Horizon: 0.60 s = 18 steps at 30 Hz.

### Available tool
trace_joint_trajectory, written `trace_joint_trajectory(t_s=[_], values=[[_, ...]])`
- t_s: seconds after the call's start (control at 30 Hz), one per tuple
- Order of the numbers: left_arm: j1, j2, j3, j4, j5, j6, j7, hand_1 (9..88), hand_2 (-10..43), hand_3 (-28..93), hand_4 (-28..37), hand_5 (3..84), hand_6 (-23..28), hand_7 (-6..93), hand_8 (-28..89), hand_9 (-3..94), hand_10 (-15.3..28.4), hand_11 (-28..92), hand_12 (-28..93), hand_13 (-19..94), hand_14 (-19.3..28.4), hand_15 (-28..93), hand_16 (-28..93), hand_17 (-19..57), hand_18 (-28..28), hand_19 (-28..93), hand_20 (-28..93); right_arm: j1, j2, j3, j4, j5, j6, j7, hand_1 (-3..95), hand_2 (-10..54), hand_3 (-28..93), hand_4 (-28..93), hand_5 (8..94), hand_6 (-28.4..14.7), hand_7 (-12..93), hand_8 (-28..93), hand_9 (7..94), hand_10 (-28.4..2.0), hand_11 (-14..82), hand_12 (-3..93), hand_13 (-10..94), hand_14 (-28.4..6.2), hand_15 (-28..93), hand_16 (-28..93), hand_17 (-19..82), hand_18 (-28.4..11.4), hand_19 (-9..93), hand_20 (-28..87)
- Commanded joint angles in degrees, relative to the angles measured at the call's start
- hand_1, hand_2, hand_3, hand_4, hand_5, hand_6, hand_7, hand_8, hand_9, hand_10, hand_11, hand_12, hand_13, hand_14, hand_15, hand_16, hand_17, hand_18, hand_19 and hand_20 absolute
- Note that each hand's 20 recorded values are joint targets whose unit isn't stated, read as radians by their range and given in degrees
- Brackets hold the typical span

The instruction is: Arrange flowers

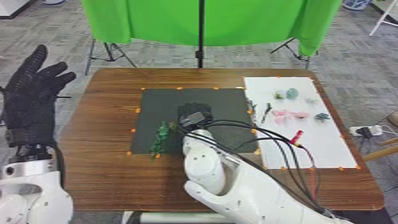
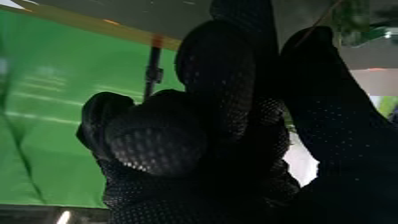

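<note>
My right hand (image 1: 195, 111) is low over the upper middle of the dark mat (image 1: 226, 100) in the head view. Left of its wrist, a green leafy stem (image 1: 161, 139) lies lengthwise on the mat's left part. The right wrist view has my right hand (image 2: 218, 85) in black glove fabric, with blurred greenery (image 2: 351, 20) beyond it. Whether it holds a stem I cannot tell. Pink flowers (image 1: 282, 115) and a blue-green bloom (image 1: 291, 93) lie on the white sheet (image 1: 311, 145). My left hand (image 1: 31, 100) is raised beyond the table's left edge, its fingers straight.
Black cables (image 1: 266, 135) run from the right wrist across the white sheet, near a red object (image 1: 297, 137). The brown table (image 1: 98, 125) extends around the mat. A green cloth (image 1: 160, 22) hangs on stands behind it.
</note>
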Motion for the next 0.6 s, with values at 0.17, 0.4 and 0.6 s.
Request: trace_joint_trajectory(t_s=[0.17,0.4,0.6], values=[[3.9,-0.92,-1.25,-1.16,-0.31,1.44,-0.32,23.7,8.1,73,-24.2,33.2,6.5,9.8,-7,32.3,18.0,26,15,22,22.8,52,-4,-9.9,20.4,43,28,1.0,3.6,-2.7,-3.4,-3.4,1.9,-1.9,37.7,-7.6,70,-24,90.2,-1.4,14,-14,93.7,-11.4,41.6,21.6,88,-8.3,69,21,50,-25.1,93,41],[5.3,-1.50,-2.01,-1.69,-0.30,1.40,-0.86,23.7,8.1,73,-24.0,33.2,6.5,9.8,-7,32.5,18.0,26,15,22,22.8,52,-4,-9.9,20.5,43,28,2.4,5.3,-4.2,-4.9,-5.3,3.7,-1.0,33.0,-8.5,66,-23,87.0,-2.9,13,-13,92.2,-12.0,42.1,22.6,86,-8.5,70,22,50,-26.1,93,43],[6.6,-1.92,-2.80,-2.04,-0.35,1.74,-0.76,23.7,8.1,73,-24.0,33.2,6.5,9.9,-7,32.5,18.0,26,15,22,22.8,52,-4,-9.9,20.5,43,28,4.3,7.1,-4.9,-6.8,-3.4,6.6,0.9,31.4,-8.0,63,-23,80.6,-5.0,11,-11,88.1,-13.6,44.5,22.9,83,-8.9,73,22,49,-26.6,93,44]])
